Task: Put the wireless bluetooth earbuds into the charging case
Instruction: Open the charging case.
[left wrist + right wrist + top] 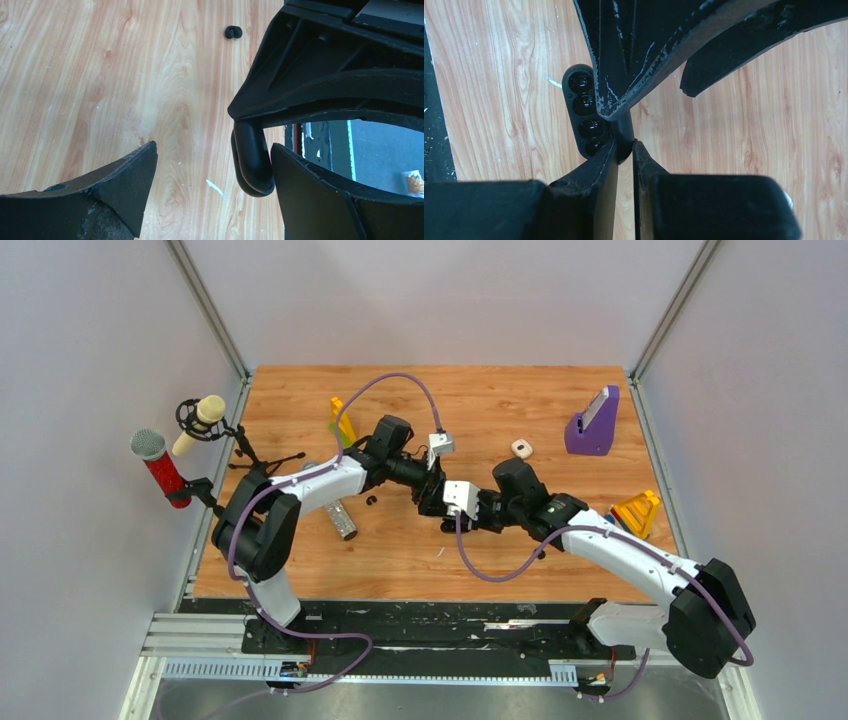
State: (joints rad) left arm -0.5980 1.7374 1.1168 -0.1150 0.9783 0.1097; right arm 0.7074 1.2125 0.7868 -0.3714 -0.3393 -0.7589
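Two grippers meet: right gripper (625,147) pinches one open black charging case (583,112); left gripper (214,150) gapes wide, empty. One black earbud (233,32) lies loose on the table (560,390), left of centre.

Red microphone (160,468), cream microphone (200,420) (both left), purple stand (592,425), possibly metal cylinder (341,520), wooden table (480,400).
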